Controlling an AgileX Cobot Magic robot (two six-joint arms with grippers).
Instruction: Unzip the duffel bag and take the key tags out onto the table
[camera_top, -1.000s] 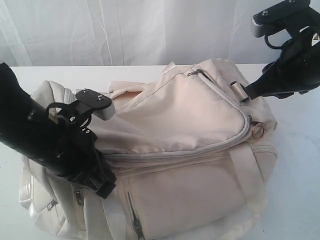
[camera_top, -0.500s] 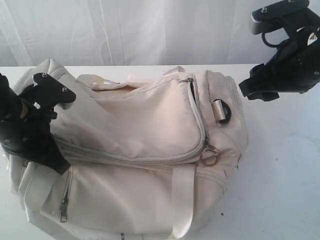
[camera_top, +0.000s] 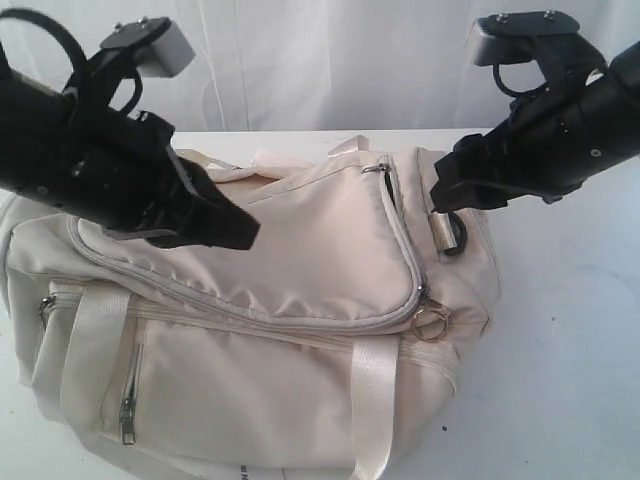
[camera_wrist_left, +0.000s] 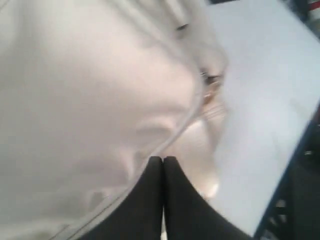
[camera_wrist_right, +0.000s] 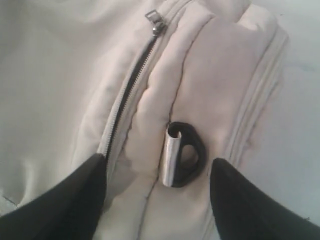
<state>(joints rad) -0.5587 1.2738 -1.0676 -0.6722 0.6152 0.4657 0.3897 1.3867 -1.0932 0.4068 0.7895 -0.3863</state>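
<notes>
Print (camera_top: 243, 470) on the duffel bag (camera_top: 300, 250) is unreadable; left jaws closed, right jaws wide.

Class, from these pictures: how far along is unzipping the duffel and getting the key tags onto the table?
Done: nothing yet. The zip on the duffel bag looks mostly closed, and no key tags show on the table. In hand: the right gripper hangs open over the D-ring; the left gripper, shut, is above the bag. Left: unzipping and taking out the tags.
</notes>
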